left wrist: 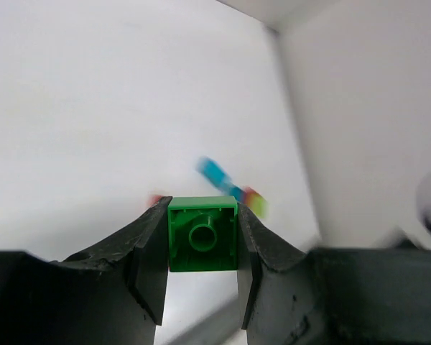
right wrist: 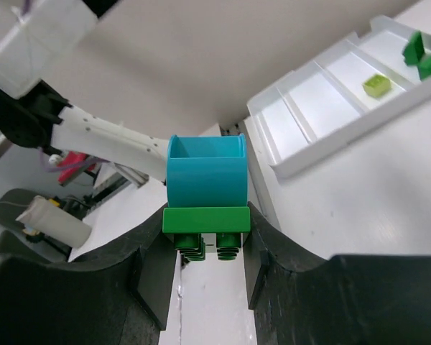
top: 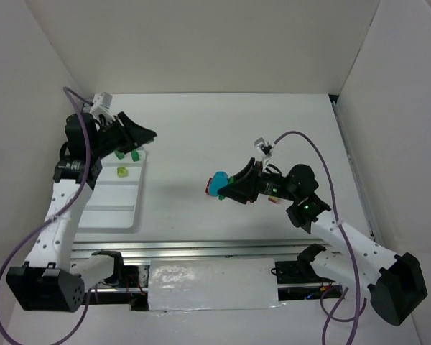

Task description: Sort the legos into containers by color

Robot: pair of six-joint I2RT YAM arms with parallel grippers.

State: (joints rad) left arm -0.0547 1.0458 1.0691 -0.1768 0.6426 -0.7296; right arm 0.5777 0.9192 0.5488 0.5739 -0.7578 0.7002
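The wrist views show the grips: the left gripper (left wrist: pixel 201 241) clamps a dark green brick (left wrist: pixel 202 233), while the right gripper (right wrist: pixel 205 241) pinches a teal-on-green stack (right wrist: pixel 205 183).

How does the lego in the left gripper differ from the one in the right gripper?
The left gripper pinches a lone green brick, its hollow underside toward the wrist camera. The right gripper pinches a stacked green brick with a teal piece joined to it, seen from the side. Both bricks are green and clamped between the fingers.
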